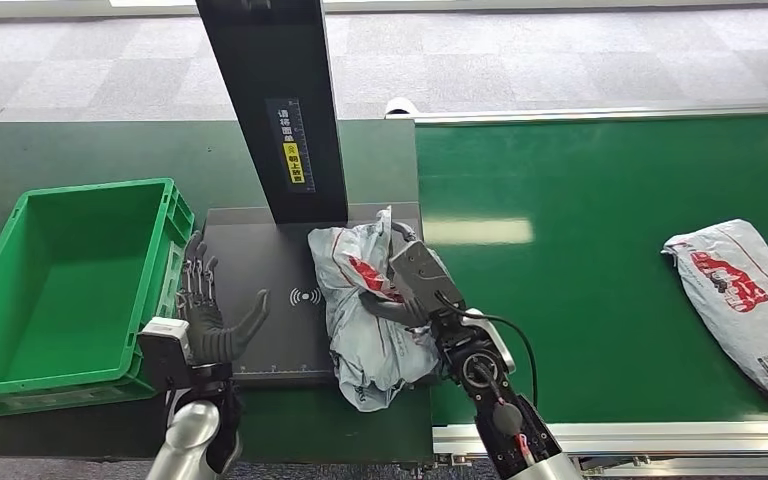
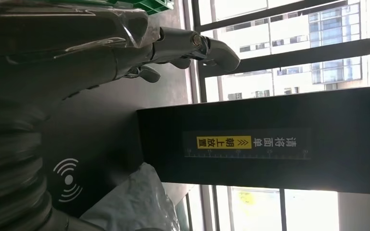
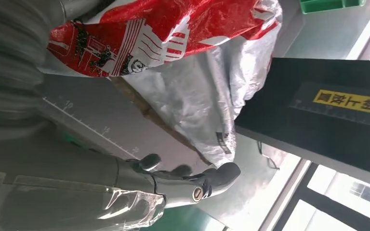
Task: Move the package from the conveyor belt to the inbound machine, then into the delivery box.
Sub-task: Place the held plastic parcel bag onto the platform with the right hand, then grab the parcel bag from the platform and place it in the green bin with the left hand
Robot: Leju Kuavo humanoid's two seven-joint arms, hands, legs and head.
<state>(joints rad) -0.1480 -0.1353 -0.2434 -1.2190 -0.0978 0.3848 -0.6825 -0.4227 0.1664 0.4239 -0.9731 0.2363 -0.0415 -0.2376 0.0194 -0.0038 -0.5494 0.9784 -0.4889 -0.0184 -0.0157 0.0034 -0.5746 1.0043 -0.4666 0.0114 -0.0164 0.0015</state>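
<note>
A crumpled grey package (image 1: 360, 330) with red print lies on the right part of the inbound machine's dark scan plate (image 1: 260, 260), hanging over the plate's front edge. My right hand (image 1: 415, 285) lies on top of it, thumb across the bag. The right wrist view shows the package (image 3: 197, 91) against my right hand (image 3: 77, 187), the fingers (image 3: 217, 175) stretched out beside it. My left hand (image 1: 205, 300) hovers over the plate's left edge, fingers spread, holding nothing. Beyond my left hand (image 2: 77, 53), a corner of the package (image 2: 135, 202) shows.
The machine's black post (image 1: 280, 100) rises behind the plate. A green delivery crate (image 1: 20, 385) stands left of the machine, close to my left hand. A second grey package (image 1: 745, 300) lies at the right end of the green conveyor belt (image 1: 580, 280).
</note>
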